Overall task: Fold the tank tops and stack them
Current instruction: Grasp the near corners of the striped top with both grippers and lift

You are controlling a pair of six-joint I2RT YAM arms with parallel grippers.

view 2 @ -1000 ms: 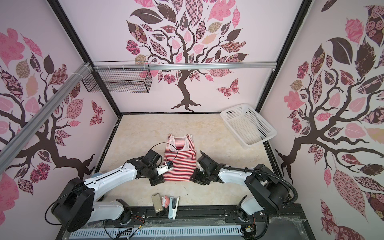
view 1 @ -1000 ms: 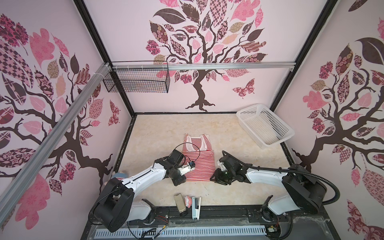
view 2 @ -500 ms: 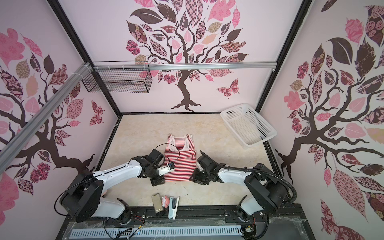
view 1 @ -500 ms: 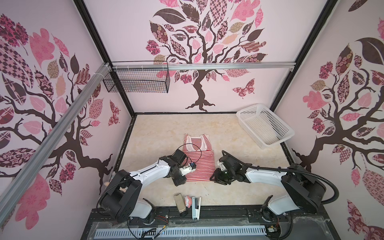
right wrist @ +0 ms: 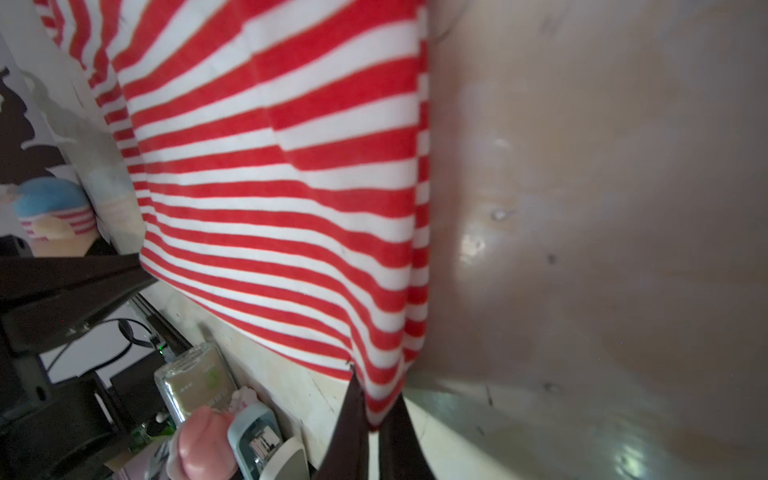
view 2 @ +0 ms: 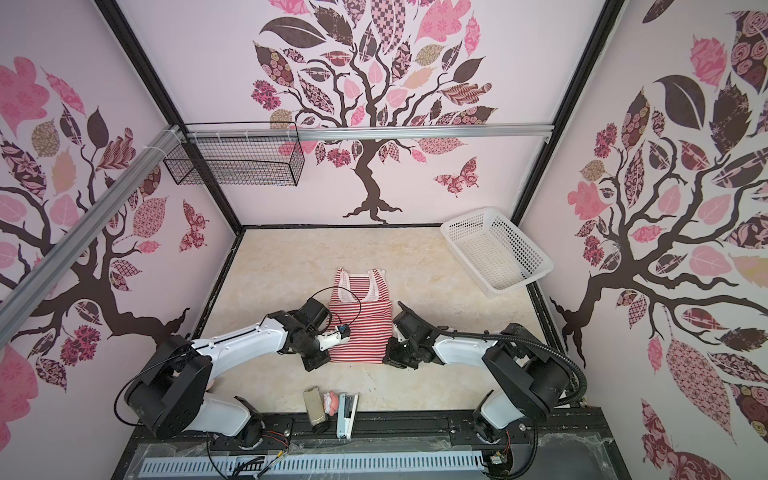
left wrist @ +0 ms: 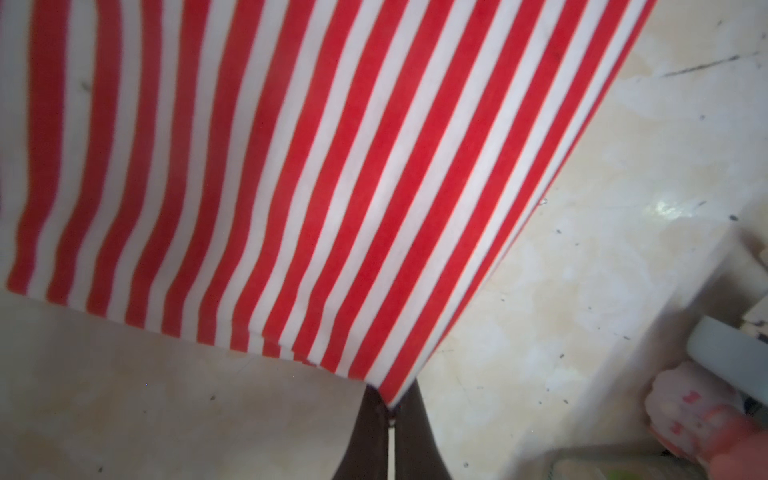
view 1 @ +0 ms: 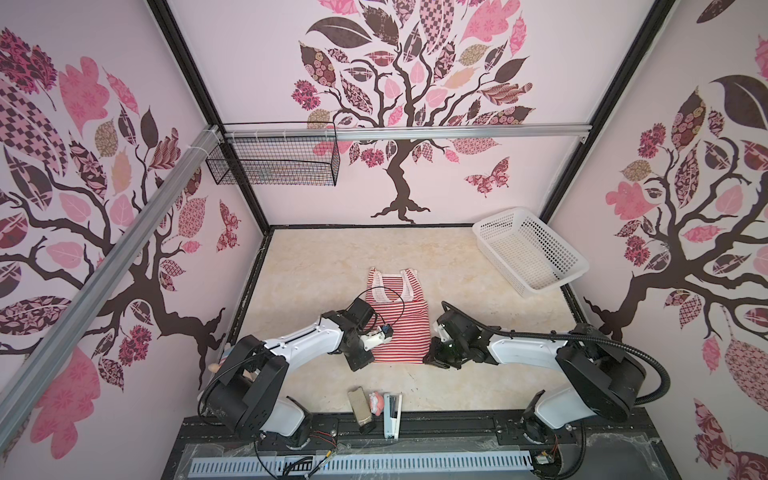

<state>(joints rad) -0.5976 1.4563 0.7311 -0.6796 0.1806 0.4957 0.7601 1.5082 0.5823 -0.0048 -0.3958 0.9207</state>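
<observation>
Low, left gripper (left wrist: pixel 390 409) and right gripper (right wrist: pixel 372 419) pinch the tank top (view 1: pixel 401 332) hem.

Both sets of jaws have closed over the last second. The left gripper (left wrist: pixel 390 406) now pinches the tank top (view 1: pixel 400 332) at its 7 o'clock hem corner, and the right gripper (right wrist: pixel 374 415) pinches the 5 o'clock corner.

Marbled tabletop (view 1: pixel 316 266), striped tank top (view 1: pixel 401 336) mid-table; white basket (view 1: pixel 532 253) near corner
</observation>
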